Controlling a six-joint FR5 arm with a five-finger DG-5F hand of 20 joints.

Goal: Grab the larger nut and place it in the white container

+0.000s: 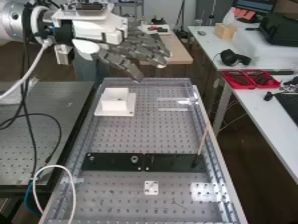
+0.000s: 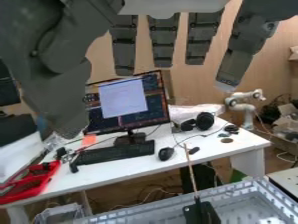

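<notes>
One robot hand (image 1: 136,46), fingers nearly straight, thumb well apart.

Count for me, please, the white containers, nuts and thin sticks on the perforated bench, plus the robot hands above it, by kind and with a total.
White container: 1
Nuts: 2
Thin stick: 1
Robot hand: 1
Total: 5

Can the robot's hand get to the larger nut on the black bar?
Probably yes: the open hand is up high, and nothing covers the nut. The hand might pass over the white container.
</notes>
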